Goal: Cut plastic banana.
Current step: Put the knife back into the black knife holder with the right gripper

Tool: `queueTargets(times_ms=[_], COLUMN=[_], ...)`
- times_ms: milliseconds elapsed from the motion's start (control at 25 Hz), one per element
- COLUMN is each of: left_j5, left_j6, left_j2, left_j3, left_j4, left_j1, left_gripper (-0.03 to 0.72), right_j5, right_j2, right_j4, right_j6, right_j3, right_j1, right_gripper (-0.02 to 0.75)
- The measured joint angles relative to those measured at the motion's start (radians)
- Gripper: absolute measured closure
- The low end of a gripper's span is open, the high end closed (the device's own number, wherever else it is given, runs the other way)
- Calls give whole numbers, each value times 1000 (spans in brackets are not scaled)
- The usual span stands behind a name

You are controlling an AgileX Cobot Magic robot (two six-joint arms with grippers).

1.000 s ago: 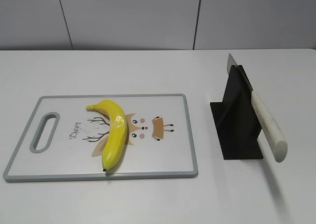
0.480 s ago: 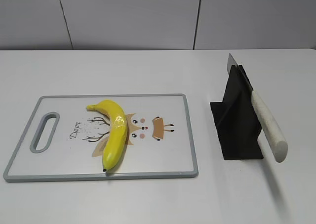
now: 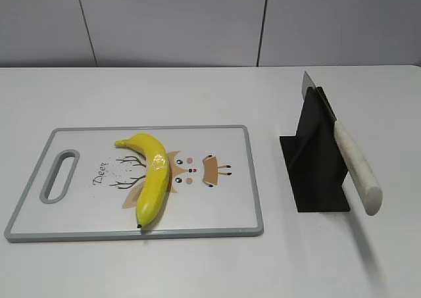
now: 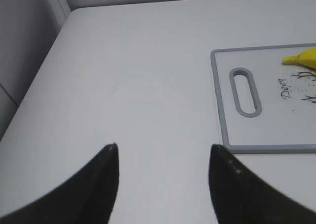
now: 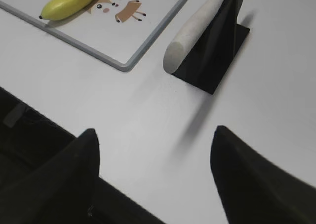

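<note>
The plastic banana (image 3: 153, 175) is glossy yellow and lies curved on the white cutting board (image 3: 223, 206), near the board's middle. Its stem end shows in the left wrist view (image 4: 301, 59) and its tip end in the right wrist view (image 5: 66, 4). A knife with a white handle (image 3: 356, 170) rests slanted in a black stand (image 3: 316, 160) to the right of the board; it also shows in the right wrist view (image 5: 195, 27). My left gripper (image 4: 163, 152) is open and empty over bare table left of the board. My right gripper (image 5: 155, 137) is open and empty near the table's front edge.
The board has a grey rim and a handle slot (image 3: 59, 175) at its left end, also seen in the left wrist view (image 4: 246, 92). A grey panelled wall (image 3: 197, 22) stands behind the table. The table's front edge (image 5: 59, 130) drops to dark floor.
</note>
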Motion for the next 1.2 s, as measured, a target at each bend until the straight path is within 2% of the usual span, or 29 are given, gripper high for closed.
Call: queueTargets(times_ms=[280, 520, 760, 920, 1200], left_j5=[0, 0, 0, 0, 0], left_j6=[0, 0, 0, 0, 0], left_j2=[0, 0, 0, 0, 0], left_j3=[0, 0, 0, 0, 0], left_j4=[0, 0, 0, 0, 0], left_j1=[0, 0, 0, 0, 0], left_gripper=[165, 167, 167, 167, 167], right_j5=[0, 0, 0, 0, 0], right_j2=[-130, -137, -137, -137, -137], right_j4=[1, 4, 4, 4, 4], right_j6=[0, 0, 0, 0, 0], right_j3=[0, 0, 0, 0, 0], right_j1=[-113, -304, -435, -482, -487], right_gripper=[216, 216, 216, 216, 216])
